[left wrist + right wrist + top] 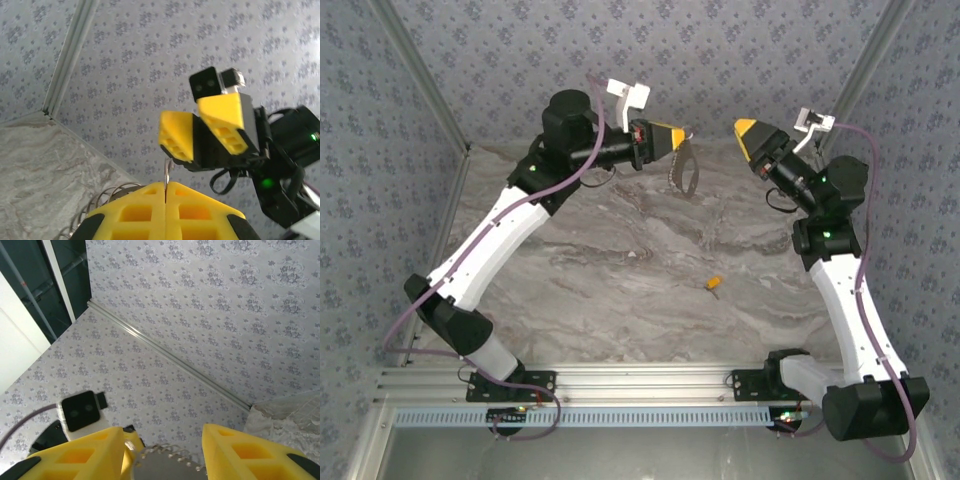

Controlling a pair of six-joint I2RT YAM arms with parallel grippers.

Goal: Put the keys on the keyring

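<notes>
hanging from the left jaws, which are shut on its rim, the keyring (682,172) dangles above the far part of the table (620,260). in the left wrist view a thin edge of the keyring (168,172) stands up out of the closed seam. the right jaws stand apart with nothing gripped, facing the left ones, near but not touching.

the key (714,285) lies flat on the marble, well apart from both, below the right jaws and toward the near side. the right arm (840,270) is clearly the nearer. its long axis looks roughly front to back, orange head to the far side; too small to be sure.

judgement: the right arm must drop and reach toward its own base.

surface: smooth grey veined marble; the key may skate. room: patterned walls close around, with metal corner posts.
</notes>
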